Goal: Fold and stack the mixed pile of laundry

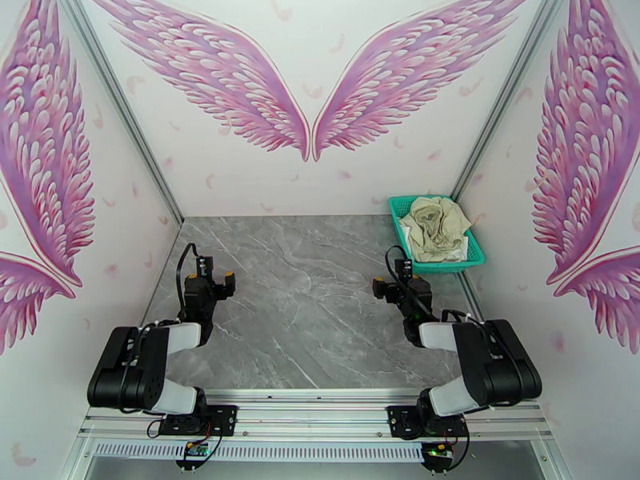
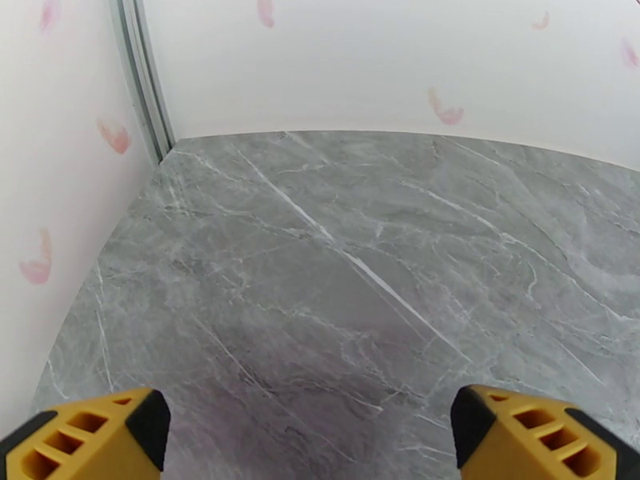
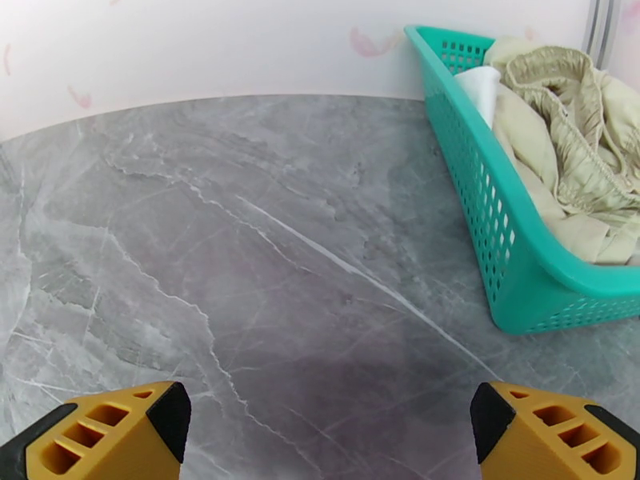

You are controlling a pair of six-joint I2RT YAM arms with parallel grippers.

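The mixed laundry pile (image 1: 434, 228) lies crumpled inside a teal-green basket (image 1: 477, 254) at the table's far right corner. In the right wrist view the pile (image 3: 560, 146) is cream-beige cloth with a gathered waistband and a bit of white cloth under it, behind the basket wall (image 3: 488, 218). My right gripper (image 1: 394, 282) hovers open just in front of the basket, nothing between its yellow fingers (image 3: 112, 434). Over the left side of the table my left gripper (image 1: 210, 278) also stands open and empty, its fingertips (image 2: 96, 438) above bare marble.
The grey marble table (image 1: 304, 290) is walled on three sides by white panels with pink wings. A metal rail (image 1: 312, 422) runs along the near edge by the arm bases.
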